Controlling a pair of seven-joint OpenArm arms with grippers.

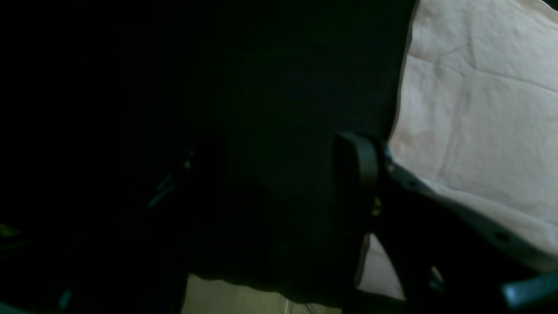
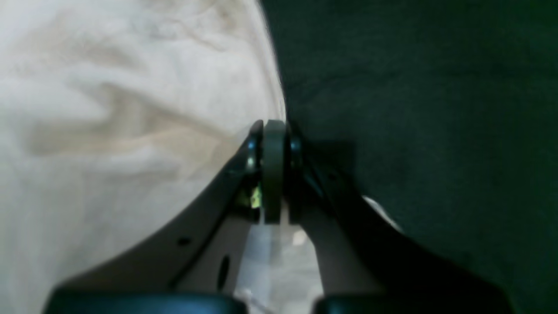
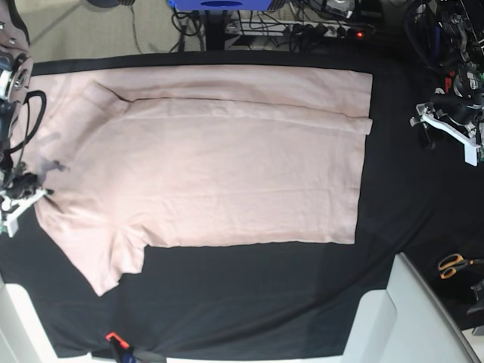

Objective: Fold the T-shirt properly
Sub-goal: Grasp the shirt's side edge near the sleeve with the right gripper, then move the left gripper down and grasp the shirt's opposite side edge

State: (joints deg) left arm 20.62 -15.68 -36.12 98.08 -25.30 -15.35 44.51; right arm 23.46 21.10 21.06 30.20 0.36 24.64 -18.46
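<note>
The pale pink T-shirt lies flat on the black table cloth, with its far long side folded in and one sleeve spread at the near left. My right gripper is at the shirt's left edge. In the right wrist view its pads are pressed together right on the shirt's edge, where the fabric is rumpled. My left gripper hovers over the black cloth, right of the hem. In its wrist view the left gripper is open, one finger beside the shirt.
Orange-handled scissors lie at the right edge. White panels stand at the near right corner. Cables and a power strip run behind the table. A small orange-tipped object sits at the near edge.
</note>
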